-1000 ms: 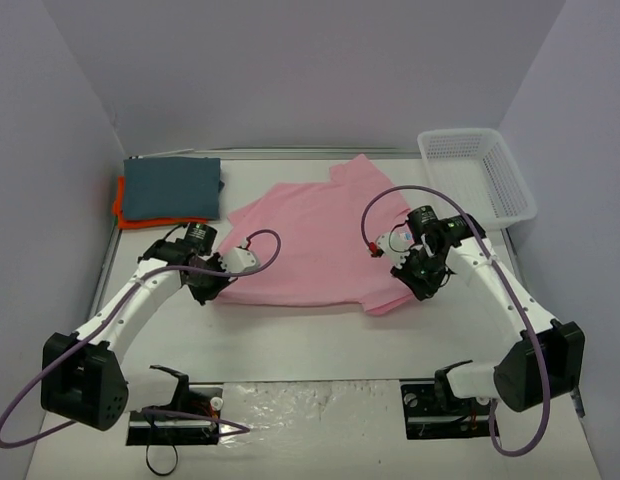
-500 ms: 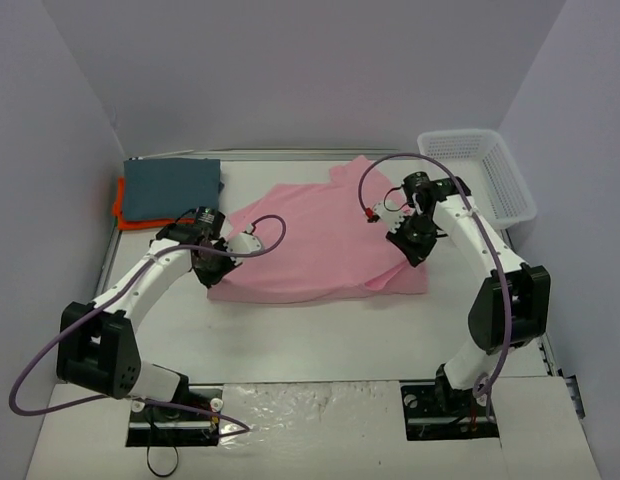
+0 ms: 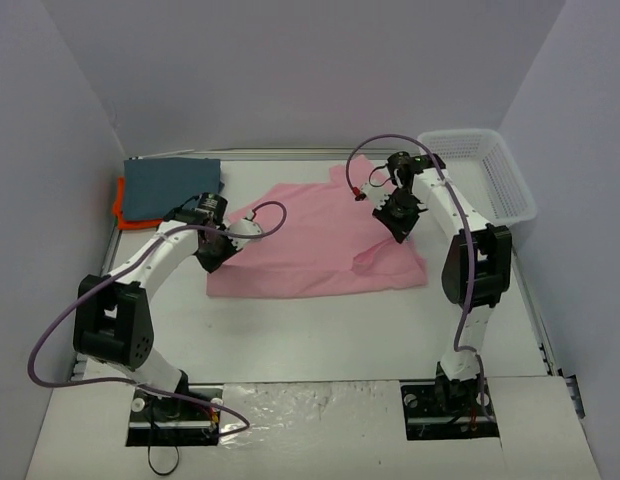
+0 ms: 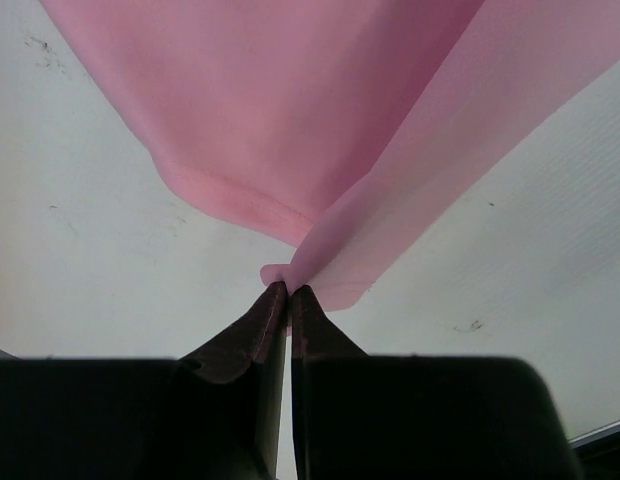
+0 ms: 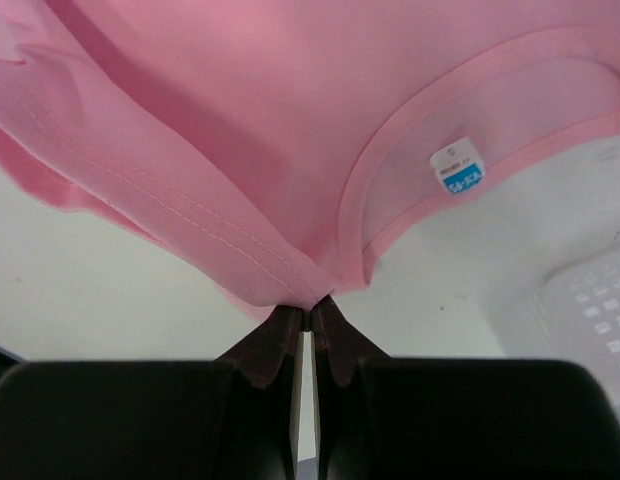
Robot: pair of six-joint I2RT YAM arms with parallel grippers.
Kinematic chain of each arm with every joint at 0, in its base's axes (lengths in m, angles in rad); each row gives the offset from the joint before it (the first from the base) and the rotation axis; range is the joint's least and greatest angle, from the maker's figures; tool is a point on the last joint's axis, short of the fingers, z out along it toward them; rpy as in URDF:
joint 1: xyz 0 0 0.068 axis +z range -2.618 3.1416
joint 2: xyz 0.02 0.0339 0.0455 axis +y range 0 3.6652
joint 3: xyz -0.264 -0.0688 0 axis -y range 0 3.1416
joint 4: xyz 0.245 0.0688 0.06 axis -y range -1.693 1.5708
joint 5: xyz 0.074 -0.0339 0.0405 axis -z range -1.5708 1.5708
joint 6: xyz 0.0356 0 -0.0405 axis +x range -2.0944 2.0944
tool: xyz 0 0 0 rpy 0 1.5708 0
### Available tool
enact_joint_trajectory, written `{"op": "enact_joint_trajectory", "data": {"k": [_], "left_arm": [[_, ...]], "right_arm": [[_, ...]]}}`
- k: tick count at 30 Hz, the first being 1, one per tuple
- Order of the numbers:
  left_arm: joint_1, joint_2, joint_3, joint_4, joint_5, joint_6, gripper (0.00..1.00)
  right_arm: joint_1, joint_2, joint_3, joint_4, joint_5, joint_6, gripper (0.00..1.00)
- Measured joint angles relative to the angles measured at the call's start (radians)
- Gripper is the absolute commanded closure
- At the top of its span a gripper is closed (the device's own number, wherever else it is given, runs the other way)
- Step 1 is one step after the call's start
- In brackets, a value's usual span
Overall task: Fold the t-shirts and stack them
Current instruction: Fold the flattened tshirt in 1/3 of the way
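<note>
The light pink t-shirt lies mid-table, partly folded over itself. My left gripper is shut on its left edge; the left wrist view shows the pinched cloth fanning away from the jaws. My right gripper is shut on the shirt's right side near the collar; the right wrist view shows the cloth gathered at the jaws, with the neckband and its label. The folded slate blue-grey t-shirt lies on the orange t-shirt at the back left.
A white mesh basket stands at the back right, close to my right arm; its corner also shows in the right wrist view. Grey walls close in the table on three sides. Both arm bases sit at the near edge.
Both grippers have moved toward the back of the table, carrying the pink shirt's near edge over itself. The shirt now lies shorter front to back.
</note>
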Motion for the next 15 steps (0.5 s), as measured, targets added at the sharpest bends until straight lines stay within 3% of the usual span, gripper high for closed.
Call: {"op": "enact_joint_trajectory", "data": {"k": [14,15], "left_arm": [[0.062,0.162,0.085,0.01,0.005,0.02,0.97],[0.062,0.167,0.085,0.014,0.005,0.02,0.86]], "right_arm": [[-0.019,0.233,0.178,0.008,-0.001,-0.01,1.0],[-0.021,0.241,0.179,0.01,-0.001,-0.01,1.0]]}}
